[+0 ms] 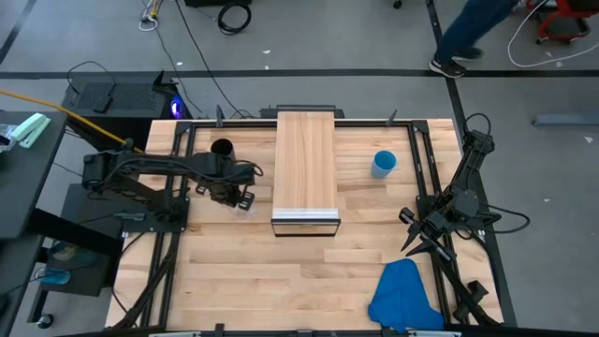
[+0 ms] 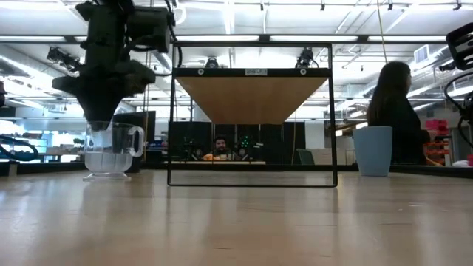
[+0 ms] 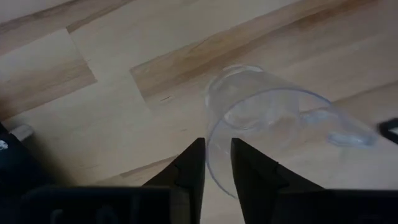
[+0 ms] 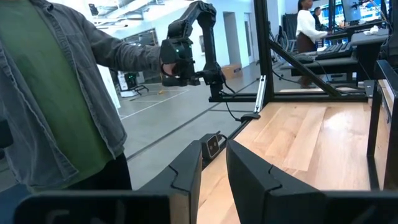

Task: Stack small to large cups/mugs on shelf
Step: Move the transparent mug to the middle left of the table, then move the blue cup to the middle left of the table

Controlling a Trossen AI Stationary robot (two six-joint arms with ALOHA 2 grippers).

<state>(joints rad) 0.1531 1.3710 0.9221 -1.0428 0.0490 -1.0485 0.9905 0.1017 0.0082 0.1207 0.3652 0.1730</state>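
We see the left gripper [image 3: 216, 163] over the glass mug [image 3: 273, 124], left of the shelf [image 1: 305, 159], its fingers nearly closed on the rim. The right gripper [image 4: 213, 163], fingers narrowly parted and empty, waits at the bench's right edge.

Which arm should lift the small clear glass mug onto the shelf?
Left. The left gripper is at the small clear glass mug, its fingers straddling the rim; the right gripper waits at the table's right edge.
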